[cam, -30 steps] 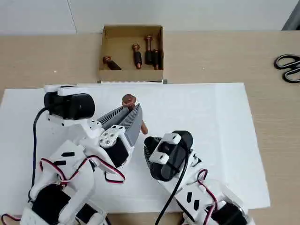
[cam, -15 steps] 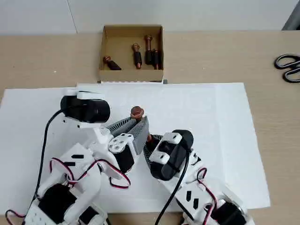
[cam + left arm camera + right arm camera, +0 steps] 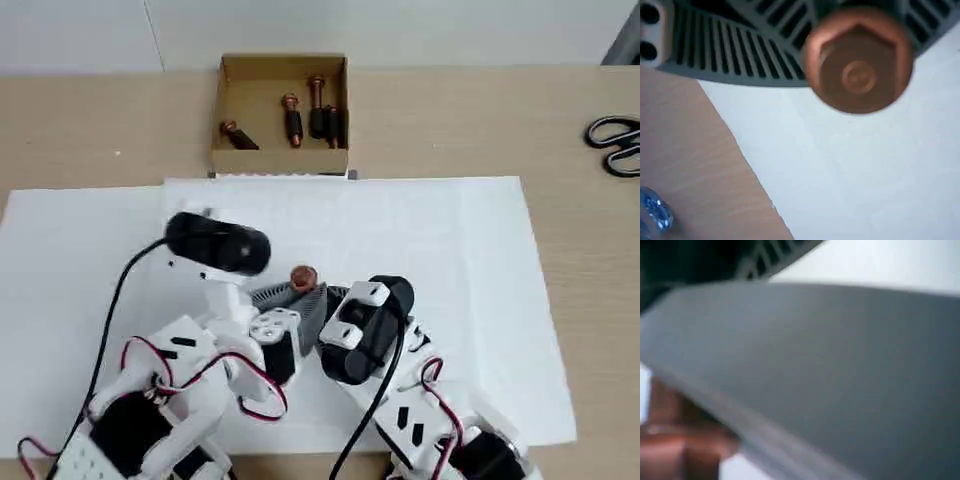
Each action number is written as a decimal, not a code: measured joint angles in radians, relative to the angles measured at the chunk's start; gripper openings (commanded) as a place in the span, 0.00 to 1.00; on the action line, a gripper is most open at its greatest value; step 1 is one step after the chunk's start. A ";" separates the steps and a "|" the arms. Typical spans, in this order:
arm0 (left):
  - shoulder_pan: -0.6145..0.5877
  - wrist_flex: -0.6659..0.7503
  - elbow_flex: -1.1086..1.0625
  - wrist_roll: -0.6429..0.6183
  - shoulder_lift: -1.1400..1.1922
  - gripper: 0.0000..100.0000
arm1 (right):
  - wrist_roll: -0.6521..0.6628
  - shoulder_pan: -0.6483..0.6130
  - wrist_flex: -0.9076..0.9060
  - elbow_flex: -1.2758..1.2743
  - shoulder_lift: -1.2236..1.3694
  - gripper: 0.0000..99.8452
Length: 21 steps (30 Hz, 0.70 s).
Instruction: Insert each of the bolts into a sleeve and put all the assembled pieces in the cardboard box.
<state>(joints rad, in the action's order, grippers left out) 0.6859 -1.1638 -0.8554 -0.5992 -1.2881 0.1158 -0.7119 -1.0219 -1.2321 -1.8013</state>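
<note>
Status: the brown open-topped cardboard box (image 3: 280,160) stands at the table's far edge and holds at least three copper bolts with dark sleeves (image 3: 292,118), judged finished. One copper hex-headed bolt (image 3: 858,60) is not yet boxed. The left tool (image 3: 300,289) is closed on it, head up, over the white paper sheet (image 3: 450,260) towards the table's near edge. No sleeve can be made out on this bolt, so fitting and boxing appear outstanding.

The right arm (image 3: 360,325) stands just beside the left tool, and whether its tool is open or closed cannot be told. This crowding is the main obstruction. Black-handled scissors (image 3: 615,143) lie at the table's right edge, well apart.
</note>
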 measured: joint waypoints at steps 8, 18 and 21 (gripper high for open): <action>0.012 0.002 -0.041 0.035 -0.009 0.01 | 0.000 -0.002 -0.002 -0.005 0.002 0.00; 0.014 0.002 -0.041 0.163 -0.009 0.16 | 0.000 0.000 -0.002 -0.005 0.002 0.00; 0.011 -0.009 -0.046 0.163 -0.011 0.24 | 0.000 0.011 -0.002 -0.005 0.002 0.00</action>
<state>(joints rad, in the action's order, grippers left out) 0.6966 -1.1730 -0.9014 -0.4365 -1.2988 0.1158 -0.7012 -1.0234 -1.2367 -1.7998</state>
